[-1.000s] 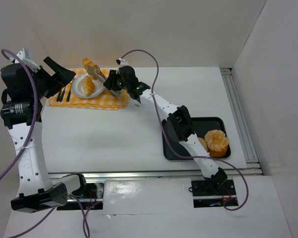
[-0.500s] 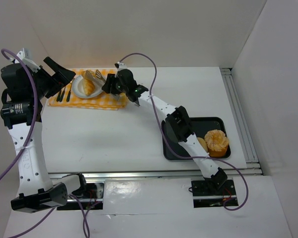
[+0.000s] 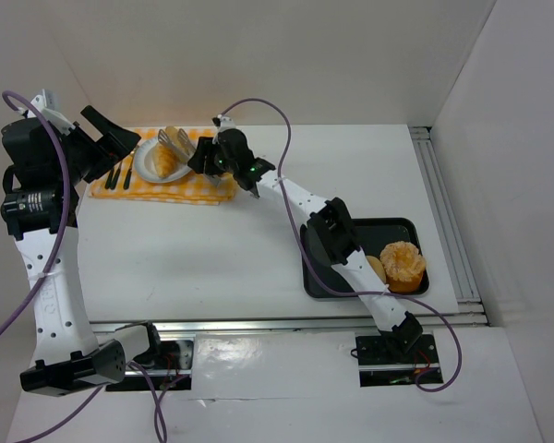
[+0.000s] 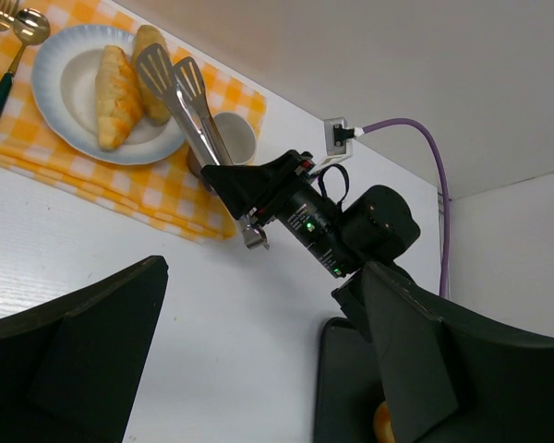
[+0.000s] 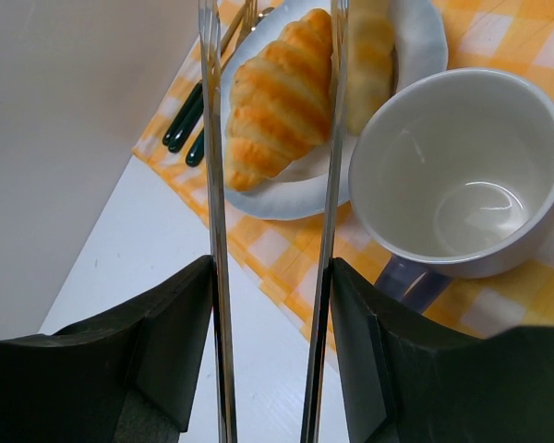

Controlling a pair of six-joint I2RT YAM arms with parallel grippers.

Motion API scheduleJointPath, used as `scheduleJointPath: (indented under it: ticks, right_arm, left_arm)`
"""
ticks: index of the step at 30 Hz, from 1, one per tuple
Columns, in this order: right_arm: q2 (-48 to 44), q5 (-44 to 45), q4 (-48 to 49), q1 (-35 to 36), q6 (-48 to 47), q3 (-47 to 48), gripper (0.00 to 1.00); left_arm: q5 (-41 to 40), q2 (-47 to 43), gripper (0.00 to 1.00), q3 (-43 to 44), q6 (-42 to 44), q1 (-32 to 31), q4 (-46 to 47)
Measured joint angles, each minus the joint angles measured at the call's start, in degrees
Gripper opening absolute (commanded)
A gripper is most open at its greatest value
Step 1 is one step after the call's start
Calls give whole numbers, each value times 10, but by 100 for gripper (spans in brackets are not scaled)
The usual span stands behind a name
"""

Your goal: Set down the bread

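Note:
Two golden-brown bread rolls lie on a white plate on a yellow checked cloth at the back left. One roll lies in the plate's middle; it shows in the top view too. The other lies at the plate's far side, blurred in the right wrist view. My right gripper holds metal tongs, whose arms stand spread over the plate. My left gripper is open and empty, raised at the far left.
A white mug stands on the cloth right of the plate. Green-handled cutlery lies left of the plate. A black tray at the right front holds a round orange pastry and a small roll.
The right gripper has opened wider with the tongs. The roll held behind the plate now lies at the plate's far side, and the tongs stand spread. The left arm has not moved.

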Motion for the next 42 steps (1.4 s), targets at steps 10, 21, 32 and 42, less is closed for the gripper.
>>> scheduleJointPath:
  ticks: [10, 21, 32, 42]
  right_arm:
    - [-5, -2, 0, 5, -1, -3, 59]
    - [-261, 15, -15, -1, -37, -243, 59]
    - [-715, 202, -42, -10, -64, -709, 60]
    - [-662, 276, -82, 66, 3, -846, 60]
  left_arm:
    - [0, 0, 100, 0, 0, 0, 0]
    - [-2, -2, 100, -10, 0, 0, 0]
    - [0, -11, 100, -36, 7, 0, 1]
    - [1, -13, 100, -61, 13, -1, 0]
